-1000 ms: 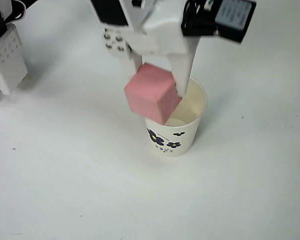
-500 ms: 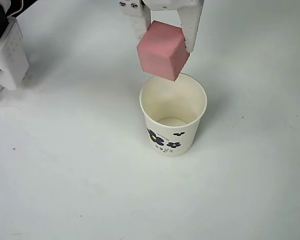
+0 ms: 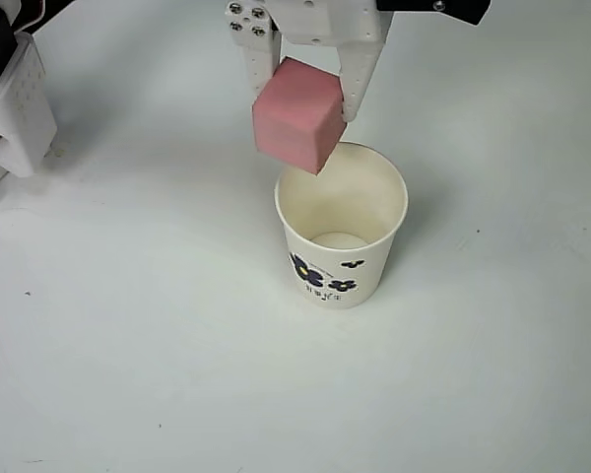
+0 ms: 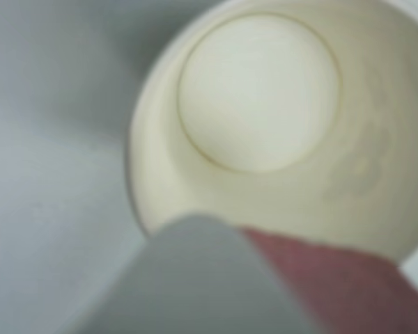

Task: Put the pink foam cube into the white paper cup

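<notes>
Overhead view
Gripper (image 3: 305, 94): white two-finger claw entering from the top edge, clenched on the pink foam cube, one finger on each side of it.
Pink foam cube (image 3: 298, 115): held in the air, over the upper-left part of the cup's rim in the picture, partly covering that rim; not inside the cup.
Cube orientation: tilted, one corner pointing down toward the cup's mouth, top face turned up and toward the left; faces squarish, so no long axis can be told.
White paper cup (image 3: 341, 270): upright on the table, mouth open upward, interior bare down to its round bottom; dark blue-purple flowers printed on the side facing the lower edge of the picture.
Table (image 3: 158, 355): plain white surface.
Arm base (image 3: 15, 108): white housing at the left edge, well apart from the cup.

Wrist view
White paper cup (image 4: 265, 90): seen from above, straight into its mouth; round bottom visible, interior bare.
Pink foam cube (image 4: 334, 292): blurred pink mass at the lower right, in front of the cup's near rim.
Gripper finger (image 4: 195, 278): blurred grey-white shape at lower centre, touching the cube's left side.
Table (image 4: 49, 139): pale surface left of the cup.
</notes>
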Controlling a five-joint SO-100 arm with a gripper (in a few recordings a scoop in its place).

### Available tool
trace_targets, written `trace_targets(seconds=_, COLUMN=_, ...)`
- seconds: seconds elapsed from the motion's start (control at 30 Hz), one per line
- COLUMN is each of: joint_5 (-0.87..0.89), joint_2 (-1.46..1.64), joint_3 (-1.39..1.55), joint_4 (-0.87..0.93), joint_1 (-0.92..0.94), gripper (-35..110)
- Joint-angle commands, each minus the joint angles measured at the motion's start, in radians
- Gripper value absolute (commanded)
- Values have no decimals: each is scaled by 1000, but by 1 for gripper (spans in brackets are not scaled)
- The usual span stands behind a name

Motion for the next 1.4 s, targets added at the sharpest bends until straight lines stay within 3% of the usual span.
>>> trace_targets(seconds=0.0, joint_5=-25, joint_2=69, joint_3=-12, joint_4=-9, joint_1=-3, gripper=16)
trace_targets(seconds=0.63, joint_5=-83, joint_2=-209, joint_3=-325, joint_4=-25, joint_1=15, gripper=16)
trace_targets(seconds=0.93, joint_5=-75, joint_2=-212, joint_3=-336, joint_4=-20, joint_1=5, gripper=41)
trace_targets(seconds=1.1, joint_5=-72, joint_2=-215, joint_3=-336, joint_4=-18, joint_1=5, gripper=45)
trace_targets(seconds=1.27, joint_5=-49, joint_2=-173, joint_3=-336, joint_4=6, joint_1=6, gripper=43)
trace_targets(seconds=1.37, joint_5=-25, joint_2=-28, joint_3=-284, joint_4=8, joint_1=17, gripper=28)
